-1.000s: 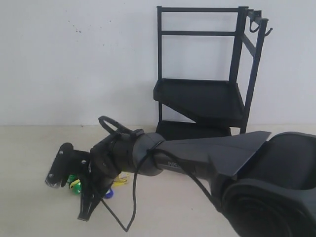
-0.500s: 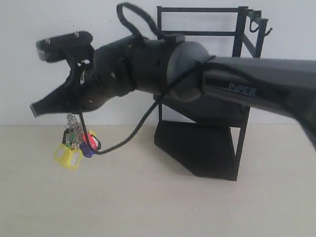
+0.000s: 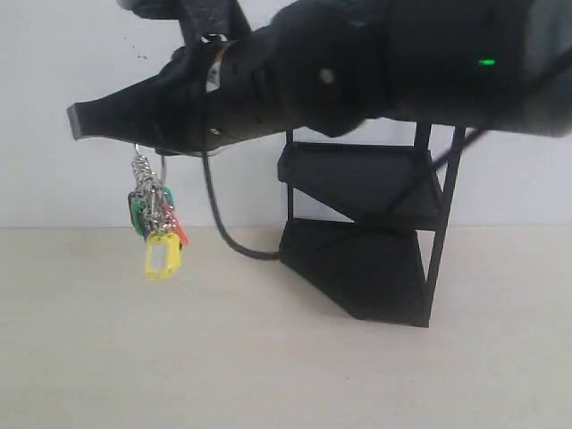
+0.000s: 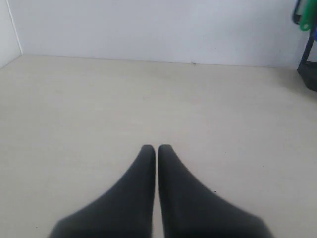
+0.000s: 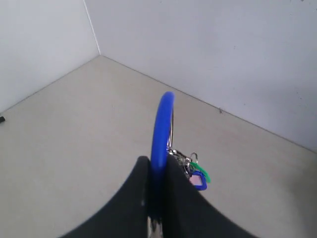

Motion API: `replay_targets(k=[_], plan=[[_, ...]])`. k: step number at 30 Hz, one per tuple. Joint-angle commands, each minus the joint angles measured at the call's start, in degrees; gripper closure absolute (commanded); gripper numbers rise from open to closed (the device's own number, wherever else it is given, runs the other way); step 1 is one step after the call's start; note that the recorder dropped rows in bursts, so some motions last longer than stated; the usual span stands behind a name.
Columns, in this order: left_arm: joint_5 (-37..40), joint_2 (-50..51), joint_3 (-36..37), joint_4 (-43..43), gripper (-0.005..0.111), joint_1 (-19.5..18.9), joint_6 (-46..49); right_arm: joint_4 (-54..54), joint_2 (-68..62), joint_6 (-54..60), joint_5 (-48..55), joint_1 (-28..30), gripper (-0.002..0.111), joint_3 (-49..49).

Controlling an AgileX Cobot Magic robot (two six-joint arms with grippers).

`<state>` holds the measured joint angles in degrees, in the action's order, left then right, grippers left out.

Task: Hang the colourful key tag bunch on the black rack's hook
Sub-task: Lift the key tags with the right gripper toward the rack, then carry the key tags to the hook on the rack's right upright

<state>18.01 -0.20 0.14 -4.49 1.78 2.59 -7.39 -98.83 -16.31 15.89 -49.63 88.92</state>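
The colourful key tag bunch (image 3: 156, 228) hangs in the air left of the black rack (image 3: 375, 183), yellow tag lowest, clear of the table. My right gripper (image 3: 89, 121) is above it and shut on the bunch's blue loop (image 5: 162, 124). The right wrist view shows the loop standing up between the closed fingers, with green and blue tags (image 5: 198, 177) dangling beyond them. The right arm fills the top of the exterior view and hides the rack's upper frame and hooks. My left gripper (image 4: 156, 148) is shut on nothing, low over the bare table.
A white wall runs behind the beige table (image 3: 223, 357). The rack's two solid tiers and its base (image 3: 357, 268) stand at the back right. The right arm's cable (image 3: 228, 237) droops between the bunch and the rack. A dark rack foot (image 4: 309, 69) shows in the left wrist view.
The right arm has risen and come nearer the camera, now covering the rack's top. The bunch has gone up with it and hangs a little to the right of where it was.
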Motion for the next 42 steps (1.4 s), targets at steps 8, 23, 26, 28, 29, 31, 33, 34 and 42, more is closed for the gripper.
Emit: replay_targets(k=[8, 23, 26, 28, 29, 31, 33, 34, 42], plan=[[-0.38, 0.20, -0.14, -0.11, 0.102, -0.19, 0.02, -0.31, 31.34, -9.36, -17.97, 13.13, 0.108, -28.78], [-0.38, 0.20, -0.14, -0.11, 0.102, -0.19, 0.02, -0.85, 47.43, -1.98, -4.14, 18.03, 0.108, -33.49], [-0.38, 0.20, -0.14, -0.11, 0.102, -0.19, 0.02, -0.83, 50.39, -1.81, -7.17, 20.57, 0.108, -33.49], [-0.38, 0.20, -0.14, -0.11, 0.102, -0.19, 0.02, -0.66, 51.51, -3.13, -7.02, 21.66, 0.108, -33.64], [-0.38, 0.20, -0.14, -0.11, 0.102, -0.19, 0.02, -0.66, 51.62, -3.37, -5.64, 21.77, 0.108, -34.10], [-0.38, 0.20, -0.14, -0.11, 0.102, -0.19, 0.02, -0.66, 51.38, -2.97, -2.63, 21.77, 0.108, -35.48], [-0.38, 0.20, -0.14, -0.11, 0.102, -0.19, 0.02, -1.53, 51.26, -2.56, -1.99, 21.77, 0.108, -36.18], [-0.38, 0.20, -0.14, -0.11, 0.102, -0.19, 0.02, -2.41, 51.76, -2.56, -3.28, 21.77, 0.108, -36.18], [-0.38, 0.20, -0.14, -0.11, 0.102, -0.19, 0.02, -6.26, 54.70, -5.92, -6.63, 27.11, 0.109, -35.33]])
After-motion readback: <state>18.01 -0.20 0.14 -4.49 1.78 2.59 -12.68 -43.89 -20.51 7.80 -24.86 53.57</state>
